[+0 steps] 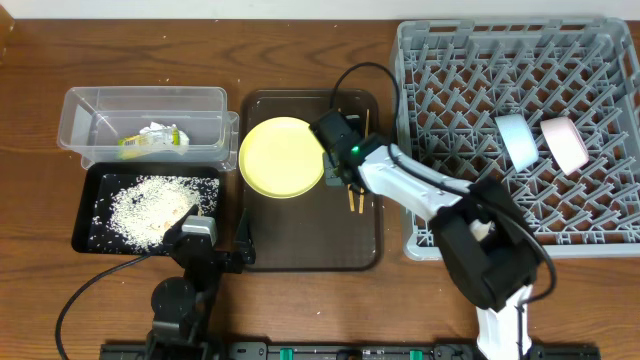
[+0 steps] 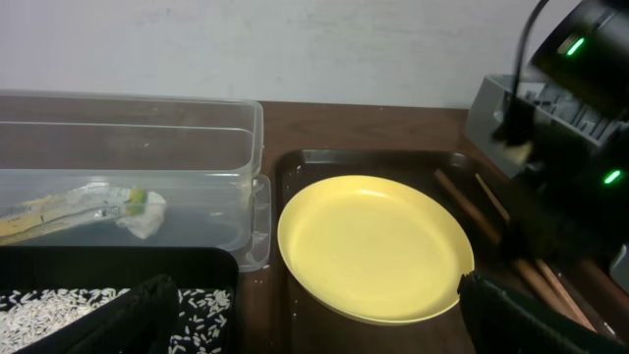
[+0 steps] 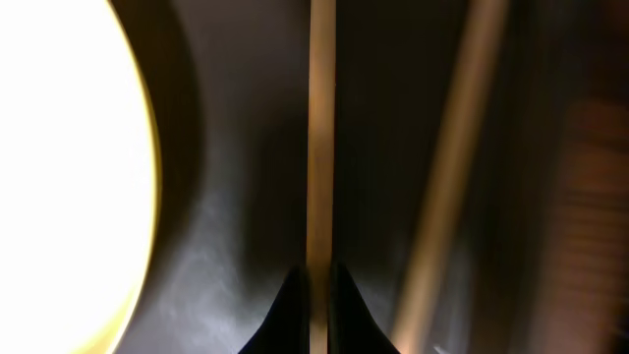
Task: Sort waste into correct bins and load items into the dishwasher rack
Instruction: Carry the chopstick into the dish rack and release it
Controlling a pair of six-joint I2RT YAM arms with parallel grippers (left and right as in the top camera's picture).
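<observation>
The yellow plate (image 1: pixel 280 157) lies on the left of the brown serving tray (image 1: pixel 300 250); it also shows in the left wrist view (image 2: pixel 373 246) and the right wrist view (image 3: pixel 69 167). My right gripper (image 1: pixel 338 168) (image 3: pixel 319 285) is down on the tray right of the plate, shut on one wooden chopstick (image 3: pixel 320 147). The second chopstick (image 3: pixel 452 167) lies beside it. Both chopsticks' ends stick out below the gripper (image 1: pixel 352 200). My left gripper (image 1: pixel 212 240) (image 2: pixel 324 329) is open and empty near the front edge. The blue bowl (image 1: pixel 517 140) and pinkish bowl (image 1: pixel 565 143) stand in the grey rack (image 1: pixel 450 60).
The clear tub (image 1: pixel 90 105) at the back left holds the green-and-white wrapper (image 1: pixel 155 140) (image 2: pixel 98 206). The black tray (image 1: pixel 90 190) in front of it holds the white rice (image 1: pixel 150 205) (image 2: pixel 49 305). A few grains lie beside the tray.
</observation>
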